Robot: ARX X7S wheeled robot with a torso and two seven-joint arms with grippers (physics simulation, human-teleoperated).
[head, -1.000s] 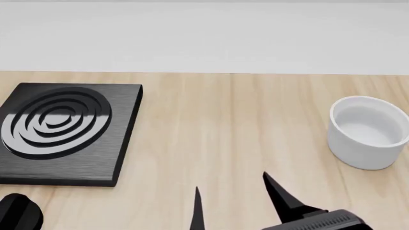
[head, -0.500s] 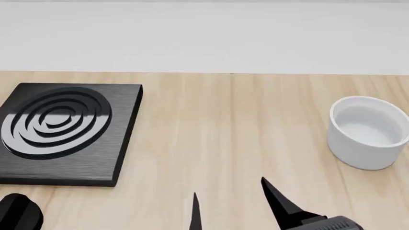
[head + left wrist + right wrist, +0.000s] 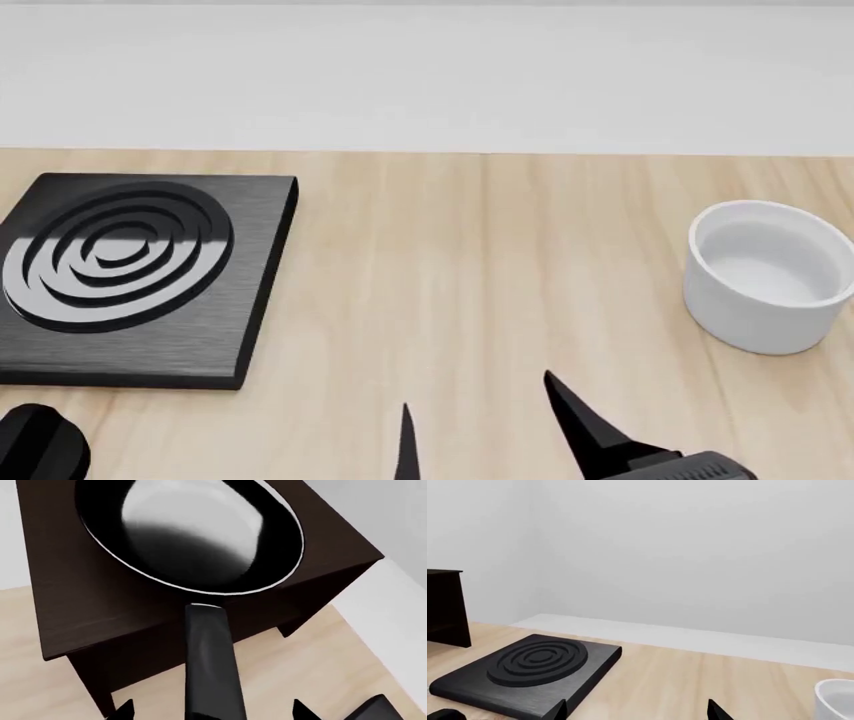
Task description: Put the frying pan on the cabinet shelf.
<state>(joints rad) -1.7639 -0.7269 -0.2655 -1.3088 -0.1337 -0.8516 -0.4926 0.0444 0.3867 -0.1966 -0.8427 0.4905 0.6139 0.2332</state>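
The frying pan is seen in the left wrist view resting on the flat top of a dark brown cabinet, its bowl fully on the panel and its long black handle reaching out past the cabinet's front edge over the light wooden table. The left end effector is shown with its fingertips spread apart on either side of the handle, not clamped on it. In the head view the right end effector is seen near the front edge of the table, also spread apart and holding nothing. A square black hotplate is placed toward the table's left edge and a white bowl toward its right edge.

The pan appears to be already delivered, so the step in hand is judged to be the release and retreat. It would be done well if the left fingertips were kept wide and drawn straight back along the handle's line, so that the overhanging handle is not nudged or tipped.

No brands, labels or writing can be read anywhere.
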